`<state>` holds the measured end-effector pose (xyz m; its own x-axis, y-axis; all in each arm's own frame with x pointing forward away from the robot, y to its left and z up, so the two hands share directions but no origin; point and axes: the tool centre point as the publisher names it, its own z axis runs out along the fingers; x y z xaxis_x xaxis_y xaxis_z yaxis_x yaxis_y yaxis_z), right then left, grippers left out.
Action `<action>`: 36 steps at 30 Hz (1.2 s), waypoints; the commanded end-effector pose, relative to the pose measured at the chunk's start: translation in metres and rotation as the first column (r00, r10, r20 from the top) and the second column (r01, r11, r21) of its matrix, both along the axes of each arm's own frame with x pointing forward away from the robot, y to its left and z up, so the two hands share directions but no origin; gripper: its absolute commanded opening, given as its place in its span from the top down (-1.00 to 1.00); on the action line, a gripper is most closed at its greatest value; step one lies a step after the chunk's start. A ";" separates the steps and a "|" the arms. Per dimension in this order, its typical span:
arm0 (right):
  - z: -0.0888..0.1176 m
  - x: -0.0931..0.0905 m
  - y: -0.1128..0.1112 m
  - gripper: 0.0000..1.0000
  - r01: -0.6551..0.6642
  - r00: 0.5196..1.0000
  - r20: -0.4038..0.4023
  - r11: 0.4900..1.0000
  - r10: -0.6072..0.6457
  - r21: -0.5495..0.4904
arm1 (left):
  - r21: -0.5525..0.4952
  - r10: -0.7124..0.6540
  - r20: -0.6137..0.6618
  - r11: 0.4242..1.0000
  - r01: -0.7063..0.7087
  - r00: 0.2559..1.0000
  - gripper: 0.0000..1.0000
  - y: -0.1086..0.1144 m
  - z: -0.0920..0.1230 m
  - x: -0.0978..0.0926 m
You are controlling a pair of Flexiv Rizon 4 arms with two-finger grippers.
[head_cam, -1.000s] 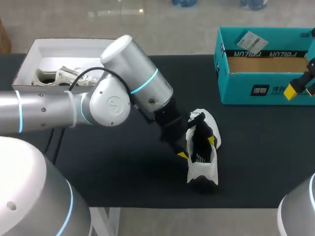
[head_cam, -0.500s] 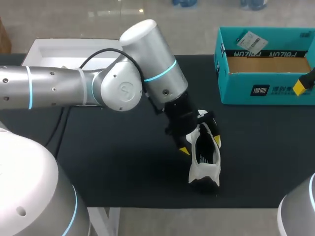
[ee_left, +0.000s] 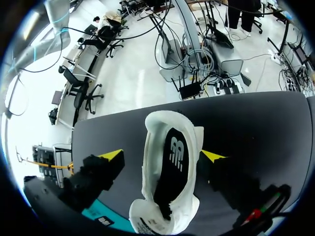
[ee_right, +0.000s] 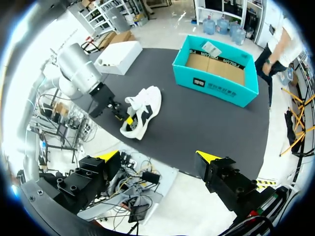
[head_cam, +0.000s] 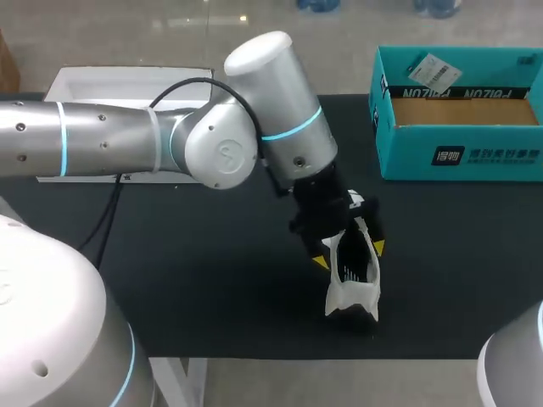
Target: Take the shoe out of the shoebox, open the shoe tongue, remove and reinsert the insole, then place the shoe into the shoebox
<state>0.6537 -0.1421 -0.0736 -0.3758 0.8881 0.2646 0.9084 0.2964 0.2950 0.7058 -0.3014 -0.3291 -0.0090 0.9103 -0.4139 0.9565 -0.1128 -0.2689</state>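
Shoe [ee_left: 172, 167] sits between the 2 spread fingers of the left gripper [ee_left: 161, 156], its opening facing up toward it; the right gripper [ee_right: 157, 156] hangs well apart, fingers wide, holding nothing.

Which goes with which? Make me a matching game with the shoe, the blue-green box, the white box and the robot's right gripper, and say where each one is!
Things:
1. shoe
2. teal shoebox
3. white box
4. right gripper

Places:
A. at the far left corner of the table
B. between the open fingers of the left gripper
C. out past the table's edge, open, holding nothing
D. at the far right corner of the table

Pairs: 1-B, 2-D, 3-A, 4-C
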 end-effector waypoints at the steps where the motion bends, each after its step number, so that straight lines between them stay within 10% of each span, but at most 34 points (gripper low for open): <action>1: -0.002 0.000 -0.001 -1.00 0.000 1.000 0.002 1.000 0.000 0.002 | 0.100 -0.030 0.001 0.995 0.030 1.000 -1.00 -0.017 -0.001 -0.001; 6: -0.002 0.000 -0.001 -1.00 0.000 1.000 0.002 1.000 0.000 0.002 | 0.115 -0.059 0.000 0.992 0.059 0.998 -1.00 -0.023 -0.004 -0.001; 9: -0.002 0.000 -0.001 -1.00 0.000 1.000 0.002 1.000 0.000 0.002 | 0.107 -0.056 0.017 0.993 0.054 0.998 1.00 -0.025 -0.004 0.001; 36: -0.002 0.000 -0.001 -1.00 0.000 1.000 0.002 1.000 0.000 0.002 | 0.217 -0.047 0.071 0.976 0.031 0.996 1.00 -0.002 -0.056 0.001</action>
<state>0.6505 -0.1437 -0.0773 -0.3776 0.8873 0.2647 0.9057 0.2945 0.3050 0.7092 -0.2971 -0.3715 0.0552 0.9779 -0.2014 0.9701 -0.1003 -0.2212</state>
